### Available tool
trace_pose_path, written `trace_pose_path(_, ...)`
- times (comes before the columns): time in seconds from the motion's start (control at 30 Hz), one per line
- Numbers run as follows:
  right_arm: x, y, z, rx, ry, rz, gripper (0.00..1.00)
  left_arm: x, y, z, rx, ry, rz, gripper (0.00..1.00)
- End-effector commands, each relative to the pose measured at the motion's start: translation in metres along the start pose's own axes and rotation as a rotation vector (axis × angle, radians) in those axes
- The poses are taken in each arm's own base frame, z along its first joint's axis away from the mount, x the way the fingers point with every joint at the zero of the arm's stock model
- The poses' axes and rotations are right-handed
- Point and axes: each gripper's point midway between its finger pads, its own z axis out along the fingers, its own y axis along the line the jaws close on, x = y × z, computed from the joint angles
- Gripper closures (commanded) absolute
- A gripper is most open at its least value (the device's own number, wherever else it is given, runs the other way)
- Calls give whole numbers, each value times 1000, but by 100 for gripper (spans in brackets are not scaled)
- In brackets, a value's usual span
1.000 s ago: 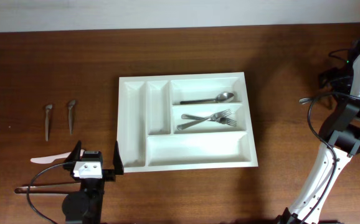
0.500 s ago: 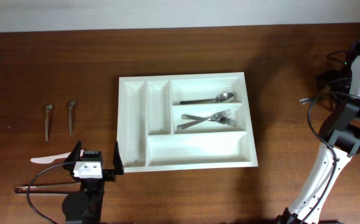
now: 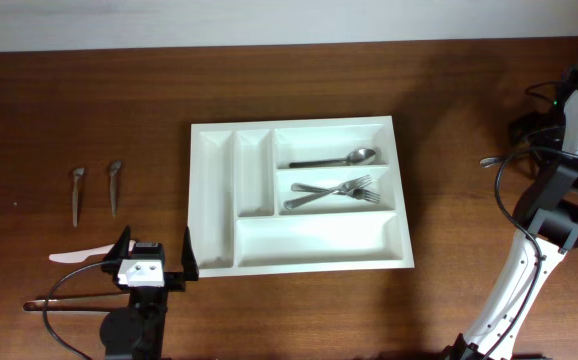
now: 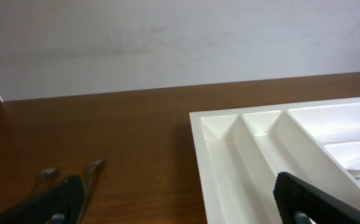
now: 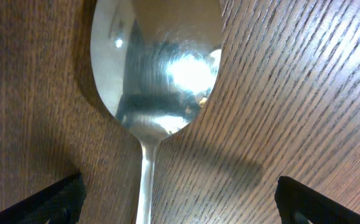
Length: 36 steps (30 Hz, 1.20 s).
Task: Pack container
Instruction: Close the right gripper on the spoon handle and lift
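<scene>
1. Container. The container (image 3: 319,242) lies flat on the counter (image 3: 449,120), near its middle. Its two narrow compartments are on the side toward the left arm and its three wide ones are toward the right arm. The packed spoon (image 3: 335,158) lies in the far wide compartment. Two forks (image 3: 335,189) lie crossed in the middle wide compartment.

2. Left gripper. We find the left gripper (image 3: 156,250) fully open and holding nothing. It is raised at the near edge of the counter, just beside the container's near left corner. In the left wrist view the container (image 4: 230,155) fills the right half. One finger (image 4: 317,200) is in front of its rim, and we cannot tell whether they touch. A white plastic utensil (image 3: 73,257) lies by the other finger. Two small metal utensils (image 3: 78,195) lie farther off, side by side.

3. Right gripper. The right gripper (image 5: 180,208) is also spread wide and grips nothing. It hovers close over a loose spoon (image 5: 155,62) on the counter, well apart from the container. The spoon's handle runs between the fingers (image 5: 49,200). We see a clear gap to the handle on each side.
</scene>
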Motion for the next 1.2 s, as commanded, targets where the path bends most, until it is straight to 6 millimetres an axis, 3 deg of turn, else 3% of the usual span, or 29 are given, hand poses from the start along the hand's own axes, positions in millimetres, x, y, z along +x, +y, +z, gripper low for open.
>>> trace_pose_path(0.0,7,-9,23,55,35,-3,2,2,2,0,-12,2,19,1)
trace_pose_path(0.1,6,-8,23,51,31,-2,10,2,2,0,-12,2,19,1)
trace_pose_path(0.27,5,-7,23,46,26,2,34,2,2,0,-12,2,19,1)
trace_pose_path(0.5,4,-6,24,41,21,2,38,2,2,0,-12,2,19,1)
trace_pose_path(0.6,3,-5,24,39,19,2,55,2,2,0,-12,2,19,1)
trace_pose_path(0.8,3,-4,24,37,16,2,65,2,2,0,-12,2,19,1)
trace_pose_path(0.93,2,-4,23,33,14,3,95,2,2,0,-12,2,19,1)
trace_pose_path(1.17,2,10,10,-44,27,5,96,2,2,0,-12,2,19,1)
